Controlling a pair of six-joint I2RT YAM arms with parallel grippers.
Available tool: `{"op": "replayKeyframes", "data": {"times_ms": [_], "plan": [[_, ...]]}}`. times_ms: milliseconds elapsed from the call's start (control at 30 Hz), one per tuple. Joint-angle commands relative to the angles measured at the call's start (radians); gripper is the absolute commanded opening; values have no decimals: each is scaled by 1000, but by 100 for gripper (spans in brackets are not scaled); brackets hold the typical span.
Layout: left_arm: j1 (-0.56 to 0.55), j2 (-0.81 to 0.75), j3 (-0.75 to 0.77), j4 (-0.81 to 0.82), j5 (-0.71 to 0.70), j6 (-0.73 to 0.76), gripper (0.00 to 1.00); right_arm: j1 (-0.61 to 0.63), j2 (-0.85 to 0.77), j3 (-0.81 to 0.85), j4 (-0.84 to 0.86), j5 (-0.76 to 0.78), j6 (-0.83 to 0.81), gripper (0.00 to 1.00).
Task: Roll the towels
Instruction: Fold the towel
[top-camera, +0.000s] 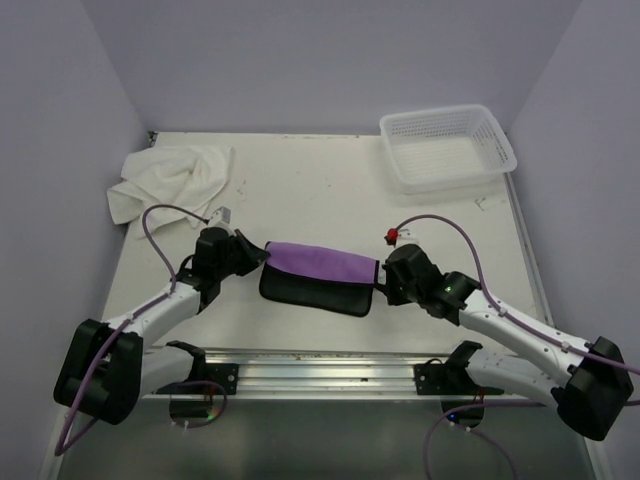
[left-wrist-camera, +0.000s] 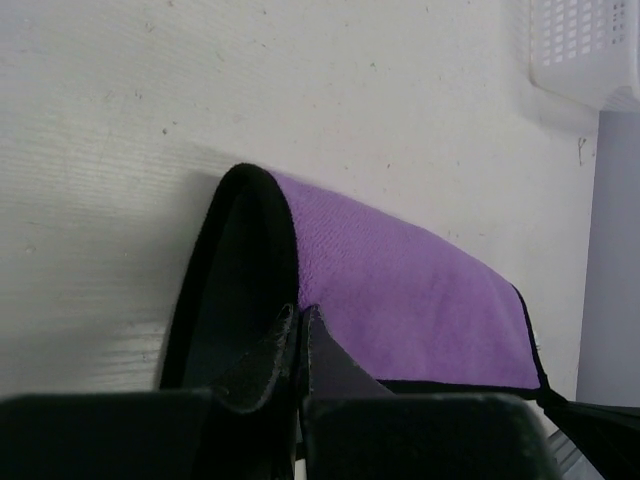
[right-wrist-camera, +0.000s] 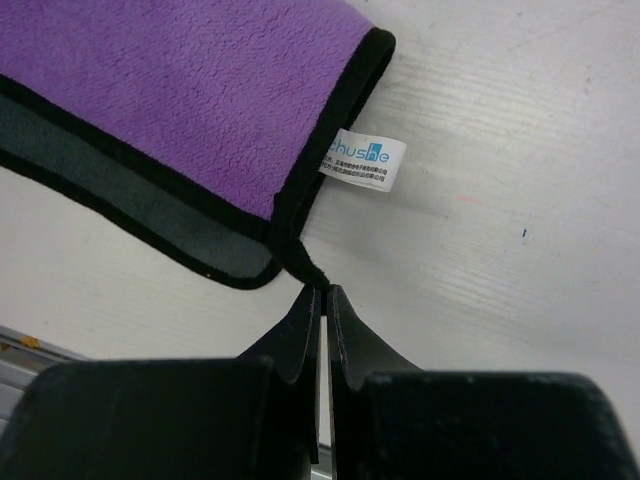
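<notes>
The purple towel (top-camera: 320, 265) with dark edging lies folded over at the table's middle, its dark underside showing along the near side. My left gripper (top-camera: 252, 256) is shut on its left end; in the left wrist view the cloth (left-wrist-camera: 420, 290) arches up from the closed tips of that gripper (left-wrist-camera: 301, 315). At the right end my right gripper (top-camera: 385, 280) is shut, and the right wrist view shows its tips (right-wrist-camera: 325, 292) pinching the black edging of the cloth (right-wrist-camera: 180, 90) beside a white label (right-wrist-camera: 365, 160). The white towel (top-camera: 170, 180) lies crumpled at the far left.
A white perforated basket (top-camera: 445, 113) stands at the far right corner; its corner also shows as basket (left-wrist-camera: 585, 50) in the left wrist view. A small red piece (top-camera: 391, 236) sits on the right arm's cable. A metal rail (top-camera: 320, 365) runs along the near edge.
</notes>
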Motion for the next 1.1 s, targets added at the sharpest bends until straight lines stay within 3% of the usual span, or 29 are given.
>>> {"op": "replayKeyframes", "data": {"times_ms": [0,1067], "plan": [[11,-22,-26,0,-3,11,0,7,-33,-17,-42,-20,12,0],[17,-138,-130,-75,-1,40,0,79,-33,-65,-53,-115,38,0]]}}
